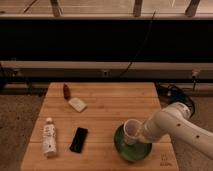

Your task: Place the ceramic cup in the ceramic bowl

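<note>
The white ceramic cup (131, 130) is upright over the left part of the dark-green ceramic bowl (131, 148), near the front right of the wooden table (110, 110). My gripper (142, 134) is at the end of the white arm that reaches in from the right, and it is right against the cup. The cup and the arm hide the fingers. I cannot tell whether the cup touches the bowl.
A white bottle with a label (49, 137) lies at the front left. A black phone (78, 139) lies next to it. A small red-brown bottle (66, 90) and a white flat object (77, 104) sit at the back left. Cables hang behind the table.
</note>
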You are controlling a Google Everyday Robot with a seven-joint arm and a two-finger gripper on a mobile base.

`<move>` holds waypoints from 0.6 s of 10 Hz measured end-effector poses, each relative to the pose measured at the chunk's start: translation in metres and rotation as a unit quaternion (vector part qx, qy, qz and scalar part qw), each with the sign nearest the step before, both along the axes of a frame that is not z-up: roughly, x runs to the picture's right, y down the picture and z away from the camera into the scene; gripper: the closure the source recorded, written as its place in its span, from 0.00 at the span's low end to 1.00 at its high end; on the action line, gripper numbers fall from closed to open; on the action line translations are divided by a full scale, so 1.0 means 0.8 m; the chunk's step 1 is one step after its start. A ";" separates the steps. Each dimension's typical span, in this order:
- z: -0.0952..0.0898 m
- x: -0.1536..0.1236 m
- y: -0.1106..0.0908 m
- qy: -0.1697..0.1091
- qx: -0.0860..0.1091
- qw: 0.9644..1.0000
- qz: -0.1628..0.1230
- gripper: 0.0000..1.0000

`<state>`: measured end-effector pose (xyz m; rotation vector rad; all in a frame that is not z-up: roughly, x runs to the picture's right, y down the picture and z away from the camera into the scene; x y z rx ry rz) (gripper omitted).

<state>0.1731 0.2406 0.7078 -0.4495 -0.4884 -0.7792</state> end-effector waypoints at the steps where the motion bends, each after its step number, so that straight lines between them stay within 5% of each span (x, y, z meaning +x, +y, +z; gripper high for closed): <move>1: 0.004 -0.002 -0.004 -0.003 0.001 1.000 -0.001 0.69; 4: -0.004 0.003 0.008 -0.003 0.004 1.000 -0.002 0.29; 6: 0.004 0.004 -0.002 -0.005 0.003 1.000 -0.003 0.20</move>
